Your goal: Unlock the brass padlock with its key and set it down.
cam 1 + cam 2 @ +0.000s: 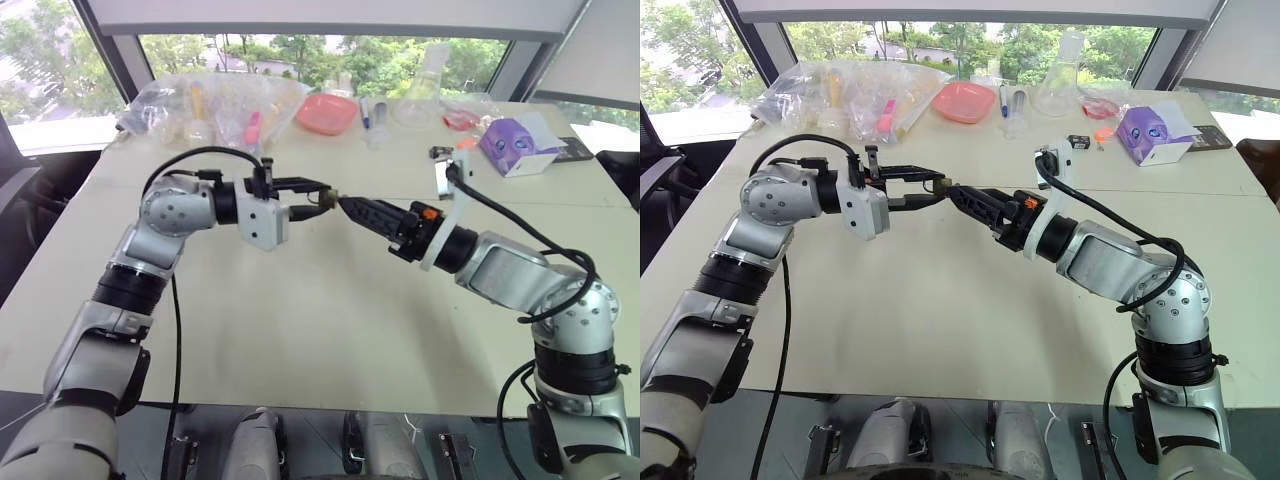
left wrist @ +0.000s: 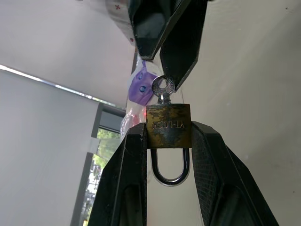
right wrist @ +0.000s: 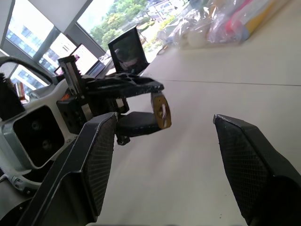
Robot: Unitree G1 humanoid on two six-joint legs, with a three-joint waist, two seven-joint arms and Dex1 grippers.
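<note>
Both left fingers (image 2: 127, 179) pinch the brass padlock (image 2: 168, 125); key (image 2: 162, 89) apparently inserted.

Our arms silver-grey with rounded joints and black bands, white housing behind the left gripper (image 1: 322, 198), white plate and small orange part behind the right gripper (image 1: 352, 210), black cables looping along both, our fingers (image 3: 96, 155) black, wedge-shaped, pads finely cross-hatched

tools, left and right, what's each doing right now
Left tool: shut on the small brass padlock, silvery key in it.
Right tool: open, holding nothing.
</note>
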